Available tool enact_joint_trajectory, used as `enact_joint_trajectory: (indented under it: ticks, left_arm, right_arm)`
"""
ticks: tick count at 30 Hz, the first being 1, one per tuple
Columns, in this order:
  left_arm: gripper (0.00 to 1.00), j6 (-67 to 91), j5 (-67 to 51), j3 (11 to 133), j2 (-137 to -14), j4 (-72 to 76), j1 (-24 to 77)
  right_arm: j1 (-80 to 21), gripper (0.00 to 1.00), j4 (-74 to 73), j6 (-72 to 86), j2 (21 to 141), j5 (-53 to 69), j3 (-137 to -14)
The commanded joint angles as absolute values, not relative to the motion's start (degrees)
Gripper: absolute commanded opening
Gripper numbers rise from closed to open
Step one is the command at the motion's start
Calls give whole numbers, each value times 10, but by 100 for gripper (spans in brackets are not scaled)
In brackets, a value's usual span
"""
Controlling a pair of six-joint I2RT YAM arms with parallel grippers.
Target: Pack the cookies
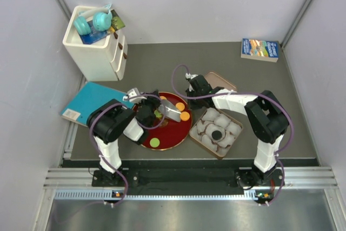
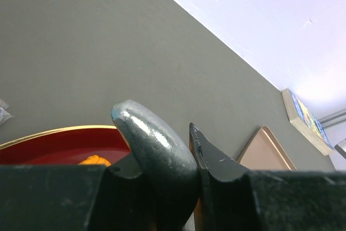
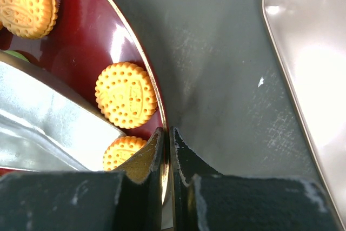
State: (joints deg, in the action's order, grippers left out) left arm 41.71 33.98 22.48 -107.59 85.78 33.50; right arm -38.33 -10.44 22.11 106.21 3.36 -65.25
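The robot seems busy getting a cookie off the plate (image 3: 81,41). The right pincer (image 3: 168,133) is shut tight on the plate's right rim, likely to stop it from sliding. The left pincer (image 2: 173,158) is closed on the round end of a silver tool (image 2: 154,144). The tool's flat end lies on the plate, just beside the orange cookies (image 3: 125,94).

Next, the tool likely has to slip under one orange cookie and lift it flat. Then it has to carry it right to a free cup (image 1: 231,129) in the box (image 1: 191,133). If the tool tilts, the cookie could slide off.

Now the count. At least four orange cookies are on the plate, one partly under the tool. Two green cookies (image 1: 154,142) are on the plate too, one by the near rim and one half hidden. One black cookie (image 1: 217,134) sits in a cup in the middle of the box. There are about nine cups, but they crowd together, so that is not sure. There is one plate, one box and one tool.
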Motion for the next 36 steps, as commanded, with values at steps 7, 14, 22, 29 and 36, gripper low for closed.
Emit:
enact_joint_trajectory:
  ticks: [7,14,22,29,36]
  left_arm:
    - [0,360,328,256,-1149,971,393]
    - [0,392,296,267,-1153,958,408]
    - [0,417,291,262,-1143,950,419]
    - [0,417,306,237,-1097,948,410]
    - [0,449,302,216,-1042,934,389]
  right_arm:
    - [-384,0,-71,233,1075,52,-649]
    - [-384,0,-71,233,1072,55,-650]
    - [-384,0,-81,231,1064,49,-652]
    - [-384,27,-124,236,1043,28,-683]
    - [-386,36,-164,236,1018,7,-727]
